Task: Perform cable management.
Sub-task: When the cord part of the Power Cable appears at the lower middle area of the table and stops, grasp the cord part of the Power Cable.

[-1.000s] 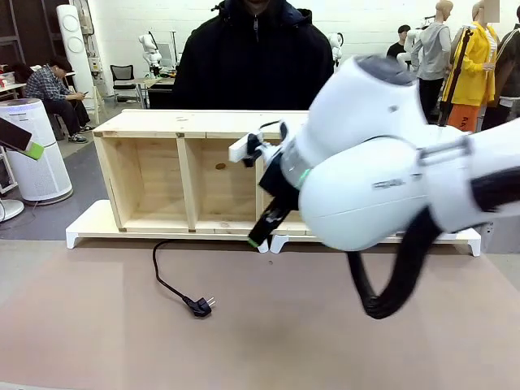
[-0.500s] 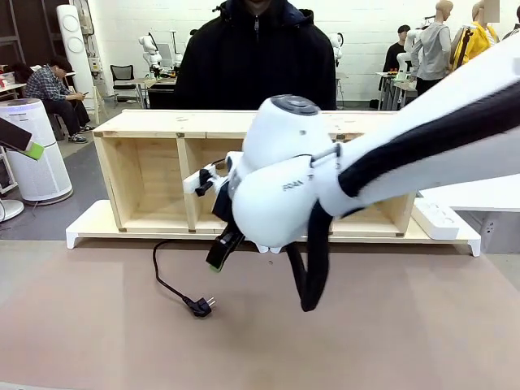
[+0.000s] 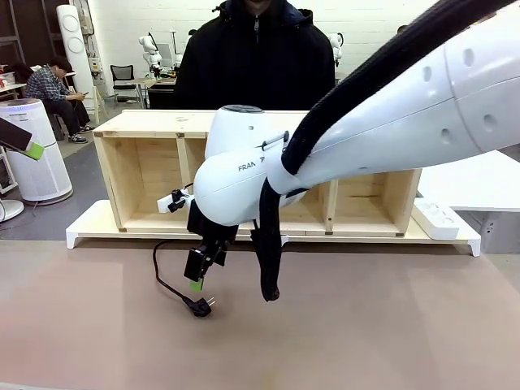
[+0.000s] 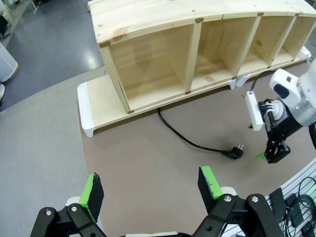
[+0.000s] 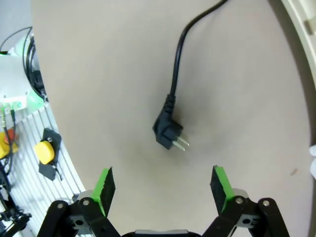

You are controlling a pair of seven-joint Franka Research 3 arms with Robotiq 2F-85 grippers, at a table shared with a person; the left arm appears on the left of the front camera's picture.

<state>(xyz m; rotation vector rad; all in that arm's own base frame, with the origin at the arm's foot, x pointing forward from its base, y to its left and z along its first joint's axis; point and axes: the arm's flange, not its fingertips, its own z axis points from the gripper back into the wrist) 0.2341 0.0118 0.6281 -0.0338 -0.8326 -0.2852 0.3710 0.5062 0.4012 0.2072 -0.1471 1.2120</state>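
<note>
Front view: right pincer (image 3: pixel 196 280), released, above the cable (image 3: pixel 198 305); cable's far end hidden under shelf (image 3: pixel 146 123).

Bright, even indoor light cast faint soft shadows on the matte brown surface (image 3: pixel 366 325); the pale wooden shelf (image 4: pixel 163 17) bowed near 12 o'clock.

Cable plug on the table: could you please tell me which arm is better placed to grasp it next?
Probably the right: the right gripper hangs open close above the plug; the left gripper is open but much farther off.
</note>
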